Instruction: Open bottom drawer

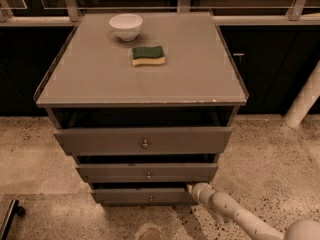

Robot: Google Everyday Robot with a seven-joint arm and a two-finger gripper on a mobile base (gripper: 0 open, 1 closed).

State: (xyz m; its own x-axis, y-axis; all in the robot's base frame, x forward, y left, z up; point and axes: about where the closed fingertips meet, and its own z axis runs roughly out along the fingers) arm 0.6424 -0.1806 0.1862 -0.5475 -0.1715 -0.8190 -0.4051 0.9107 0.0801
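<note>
The bottom drawer (pixel 125 196) is the lowest and narrowest grey-brown front of the cabinet, with a tiny metal knob (pixel 151 198) at its centre. A dark gap shows above its front. My white arm comes in from the lower right, and my gripper (pixel 192 188) sits at the drawer's right end, against the top right corner of its front, well to the right of the knob.
The middle drawer (pixel 148 172) and the top drawer (pixel 144 140) stand above it, each with a round knob. A white bowl (pixel 125 26) and a green-and-yellow sponge (pixel 148 55) lie on the cabinet top (pixel 90 79). A white post (pixel 305 99) stands at right. Speckled floor surrounds the cabinet.
</note>
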